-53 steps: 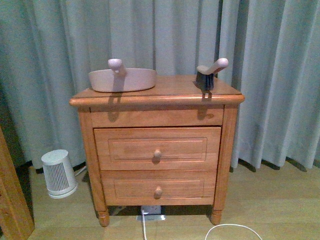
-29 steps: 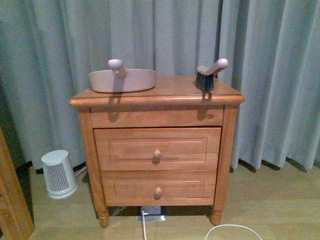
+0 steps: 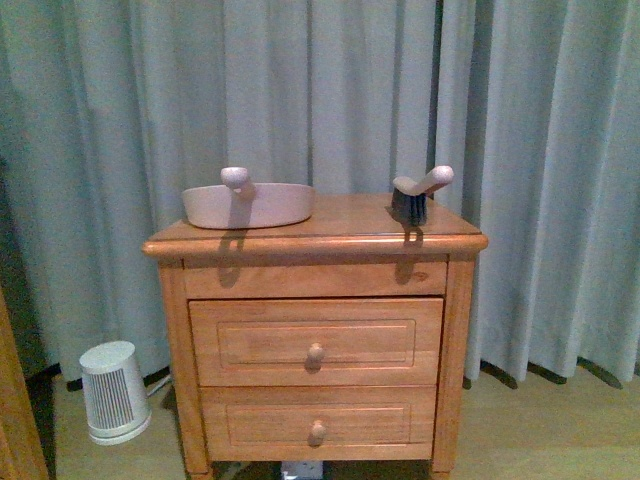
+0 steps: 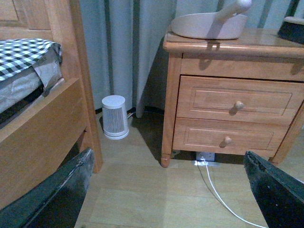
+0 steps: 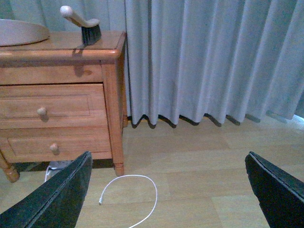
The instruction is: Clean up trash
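The white paper trash is not in view in any frame. A pale pink dustpan [image 3: 248, 203] lies on the left of the wooden nightstand top [image 3: 340, 225], and a pale-handled, dark-bristled brush [image 3: 418, 194] stands on the right. The dustpan also shows in the left wrist view [image 4: 209, 23], and the brush in the right wrist view [image 5: 84, 24]. My left gripper [image 4: 168, 190] is open and empty, low over the wooden floor in front of the nightstand. My right gripper [image 5: 168, 190] is open and empty over the floor to the nightstand's right. Neither gripper shows in the front view.
The nightstand has two drawers [image 3: 315, 346] with knobs. A small white heater [image 3: 112, 391] stands on the floor to its left, beside a wooden bed frame [image 4: 42, 123]. A white cable [image 5: 137, 190] loops on the floor. Grey curtains [image 3: 320, 90] hang behind.
The nightstand, dustpan and brush sit lower in the front view than before, so that camera's view has shifted upward. Nothing on the nightstand has moved.
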`<state>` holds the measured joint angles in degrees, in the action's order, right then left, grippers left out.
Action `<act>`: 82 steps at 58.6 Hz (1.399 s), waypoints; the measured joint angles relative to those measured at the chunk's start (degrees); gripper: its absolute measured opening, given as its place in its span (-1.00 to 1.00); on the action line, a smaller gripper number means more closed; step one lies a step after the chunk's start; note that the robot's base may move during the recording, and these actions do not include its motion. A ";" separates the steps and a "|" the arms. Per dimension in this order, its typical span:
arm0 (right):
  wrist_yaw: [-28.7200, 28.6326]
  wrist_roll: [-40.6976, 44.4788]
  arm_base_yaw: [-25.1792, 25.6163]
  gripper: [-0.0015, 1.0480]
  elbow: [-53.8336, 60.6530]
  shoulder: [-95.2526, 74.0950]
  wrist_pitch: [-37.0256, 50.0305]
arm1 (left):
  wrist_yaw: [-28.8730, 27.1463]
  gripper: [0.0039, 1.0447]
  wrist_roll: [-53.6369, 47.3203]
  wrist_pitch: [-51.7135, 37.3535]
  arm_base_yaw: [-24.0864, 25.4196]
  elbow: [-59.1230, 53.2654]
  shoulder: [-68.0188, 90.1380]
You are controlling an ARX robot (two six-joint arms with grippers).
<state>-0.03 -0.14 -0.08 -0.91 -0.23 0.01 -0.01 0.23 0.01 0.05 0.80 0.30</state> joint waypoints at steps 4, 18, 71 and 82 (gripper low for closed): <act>0.00 0.00 0.00 0.86 0.00 0.00 0.00 | 0.00 0.86 0.00 0.00 0.00 0.00 0.00; 0.00 0.00 0.00 0.86 0.00 0.00 0.00 | 0.00 0.86 0.00 0.00 0.00 0.00 0.00; 0.00 0.00 0.00 0.86 0.00 0.00 0.00 | 0.02 0.86 0.02 0.00 0.00 0.00 0.02; -0.02 0.00 0.00 0.86 0.00 -0.07 0.00 | 0.02 0.86 0.02 0.00 0.00 0.00 -0.02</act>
<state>-0.05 -0.14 -0.08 -0.91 -0.30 0.01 0.01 0.25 0.01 0.05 0.80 0.27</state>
